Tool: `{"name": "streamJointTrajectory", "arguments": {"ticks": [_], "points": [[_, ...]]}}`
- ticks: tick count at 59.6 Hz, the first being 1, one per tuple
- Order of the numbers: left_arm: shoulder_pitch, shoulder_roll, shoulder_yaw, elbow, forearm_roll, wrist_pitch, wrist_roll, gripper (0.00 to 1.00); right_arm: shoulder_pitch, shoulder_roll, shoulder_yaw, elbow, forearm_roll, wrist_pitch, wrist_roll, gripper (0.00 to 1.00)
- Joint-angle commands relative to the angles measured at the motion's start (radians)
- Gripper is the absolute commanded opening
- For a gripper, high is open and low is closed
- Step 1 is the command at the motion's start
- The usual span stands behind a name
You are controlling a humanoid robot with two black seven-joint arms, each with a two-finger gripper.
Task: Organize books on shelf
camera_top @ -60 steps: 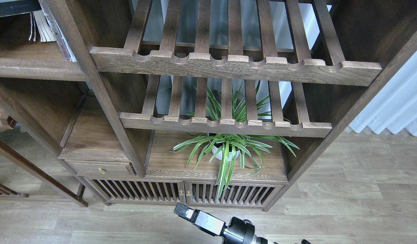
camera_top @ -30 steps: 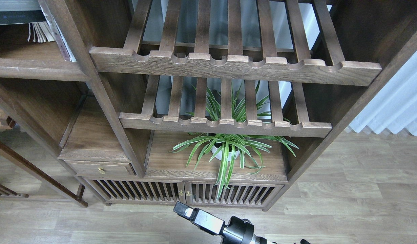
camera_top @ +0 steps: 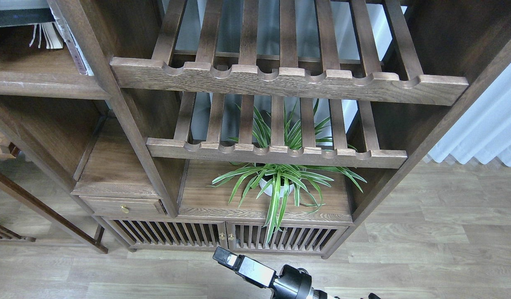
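Note:
The shelf (camera_top: 39,81) is the flat dark-brown board at the top left of the bookcase. At the view's top left edge, above the shelf, a black-edged book (camera_top: 14,17) lies flat with a pale strip (camera_top: 14,3) over it. White page edges (camera_top: 41,35) hang below it. The thin worn whitish book with the speckled spine (camera_top: 74,45) leans against the upright post. The red book is out of view. My right gripper (camera_top: 224,256) is low at the bottom centre, over the floor and far from the shelf. It is seen from above. My left gripper is out of view.
Two slatted racks with notched front rails (camera_top: 288,81) (camera_top: 276,153) fill the middle bay. A potted spider plant (camera_top: 276,182) stands on the board below them. A small drawer (camera_top: 122,206) and slatted cabinet doors (camera_top: 222,236) sit at the base. A white curtain (camera_top: 487,124) hangs at right.
The black-edged book at the top left has shifted a little, and a pale strip has come into view over it. Less of the white page edges shows. My right arm has barely moved.

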Motion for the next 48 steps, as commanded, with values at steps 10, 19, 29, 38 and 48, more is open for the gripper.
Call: {"name": "streamJointTrajectory", "arguments": {"ticks": [10, 19, 29, 38, 48], "points": [[0.001, -0.04, -0.002, 0.014, -0.033, 0.0, -0.022, 0.31, 0.0, -0.003, 0.002, 0.0, 0.001, 0.0, 0.018, 0.92], [0.05, -0.037, -0.002, 0.008, -0.142, 0.0, -0.028, 0.36, 0.0, -0.002, 0.006, 0.0, 0.003, 0.0, 0.022, 0.92], [0.09, -0.012, -0.013, -0.001, -0.171, 0.0, -0.033, 0.4, 0.0, 0.0, 0.008, 0.0, 0.003, 0.0, 0.022, 0.92], [0.13, 0.009, -0.056, -0.053, -0.194, 0.0, -0.031, 0.42, 0.0, 0.0, 0.014, 0.0, 0.003, 0.0, 0.028, 0.92], [0.191, 0.04, -0.126, -0.116, -0.237, 0.0, -0.031, 0.42, 0.0, 0.002, 0.014, 0.0, 0.003, 0.0, 0.028, 0.92]]}}
